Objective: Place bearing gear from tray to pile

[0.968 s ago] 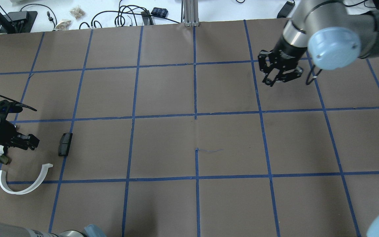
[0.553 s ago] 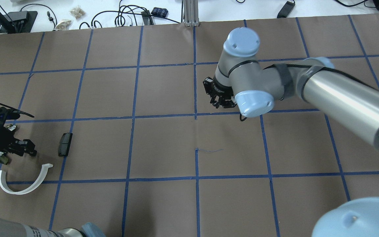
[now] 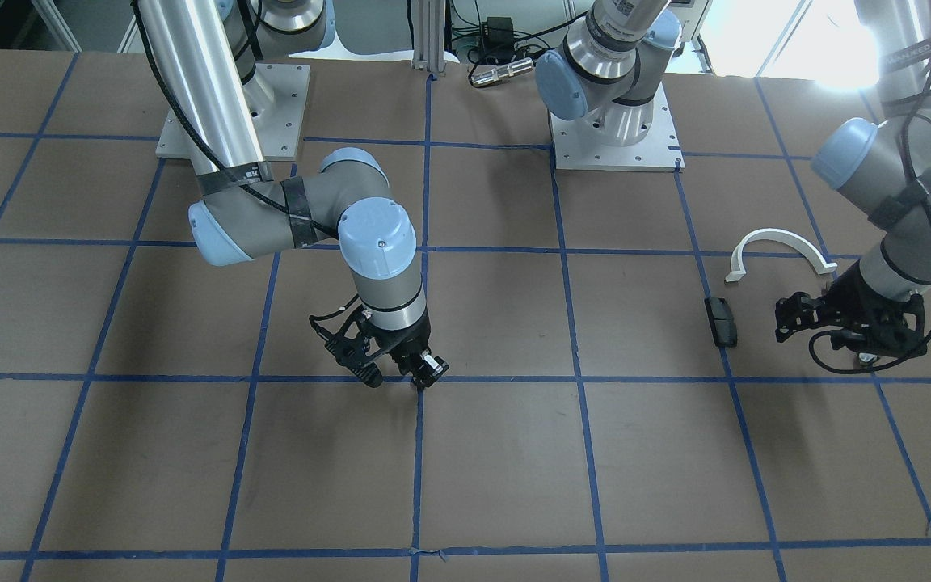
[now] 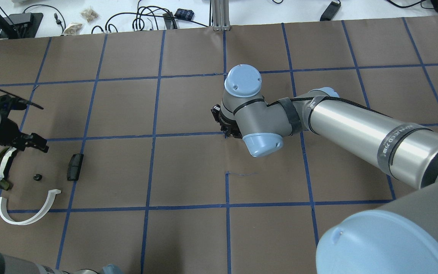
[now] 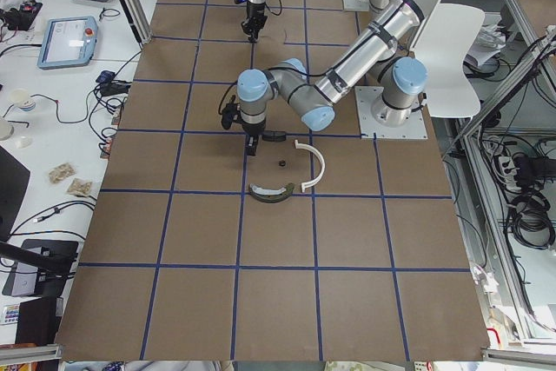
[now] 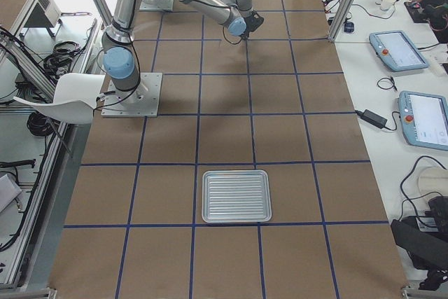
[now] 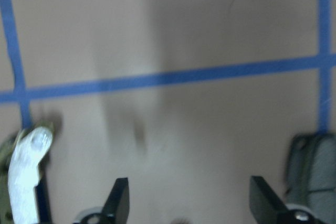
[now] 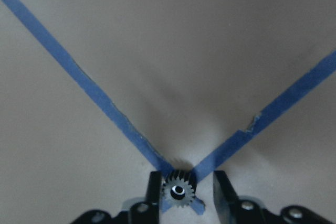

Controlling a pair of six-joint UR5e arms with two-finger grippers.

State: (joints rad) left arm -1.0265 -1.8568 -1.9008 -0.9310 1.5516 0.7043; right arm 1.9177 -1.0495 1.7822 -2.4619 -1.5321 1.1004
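The pile lies at the left: a white half-ring arc, an olive-green curved piece with a white strip, a small black block and a small black gear. My left gripper is open and empty, just behind the pile; the left wrist view shows bare table between its fingers. My right gripper hangs low over the central tape crossing. A second black gear sits between its fingers, touching one, with a gap to the other. The silver tray looks empty.
The right arm's forearm stretches across the right half of the table. Cables and small boxes lie beyond the far edge. Both arm bases stand at the robot's side.
The right arm swung from the back right to the central tape crossing. The left gripper moved back from the pile, and a small black gear and the olive piece now lie uncovered there.
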